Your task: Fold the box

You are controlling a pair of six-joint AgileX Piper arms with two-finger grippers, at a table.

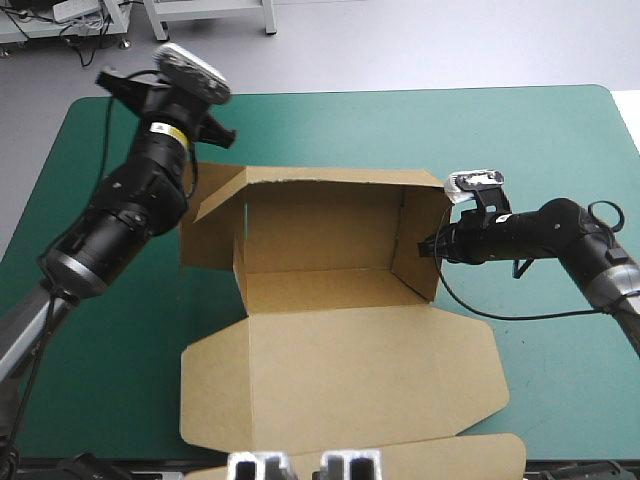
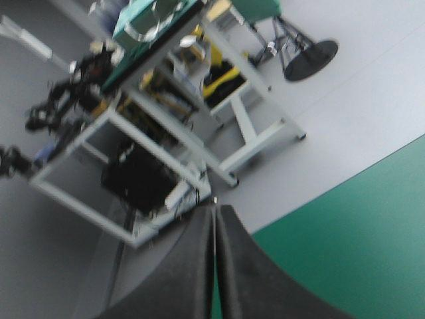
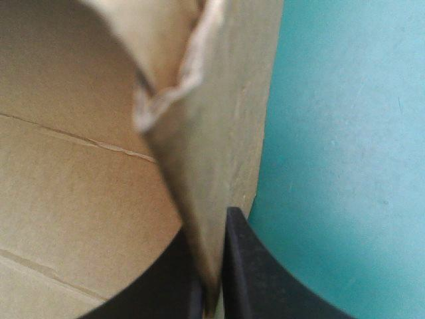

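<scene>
The brown box (image 1: 330, 330) stands in the middle of the teal-green table, its back and side walls raised and its lid flat toward the front edge. My right gripper (image 1: 432, 245) is at the box's right wall (image 1: 418, 240). In the right wrist view my right gripper (image 3: 214, 282) is shut on the box, with the wall's board (image 3: 206, 166) between the black fingers. My left gripper (image 1: 112, 80) is raised above the table's far left corner, away from the box. Its fingers are shut with nothing between them, so my left gripper (image 2: 214, 216) points out over the table's edge.
The box's left flap (image 1: 210, 225) leans outward under my left arm. The lid's front flap (image 1: 450, 455) reaches the table's front edge. Bare teal-green cover (image 1: 560, 160) lies to the right of and behind the box.
</scene>
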